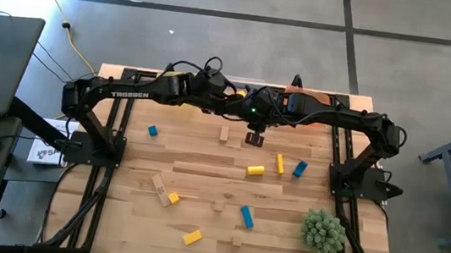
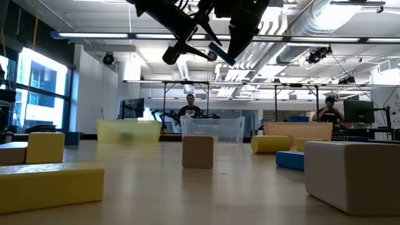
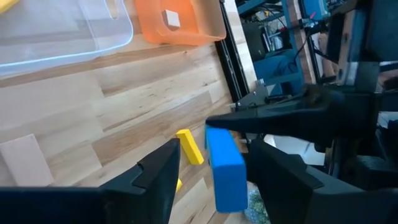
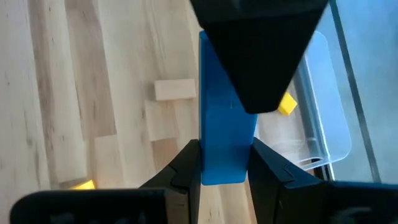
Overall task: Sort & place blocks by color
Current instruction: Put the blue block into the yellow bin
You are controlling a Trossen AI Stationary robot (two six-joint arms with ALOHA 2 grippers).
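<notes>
**Blue bar pinched in the air between two claws**

Your right claw [image 4: 225, 163] is pinching a blue bar [image 4: 225, 134], its two fingers clamped on the long flat faces, well above the desk [image 1: 204, 167]. The left claw [image 3: 208, 165] sits spread around the same bar, fingers either side and apparently not touching, though you cannot be sure from this angle.

Expect the bar to be light, stiff painted wood: it won't bend or crush, but the smooth paint may slip, so grip the broad parallel faces squarely, near the middle.

Beyond the right claw lies a clear bin [image 4: 314, 118] holding a yellow piece [image 4: 286, 104], and an orange bin [image 3: 180, 22] shows past the left claw. Beneath both claws, loose blocks [image 1: 255, 171] stay scattered over the desk.
</notes>
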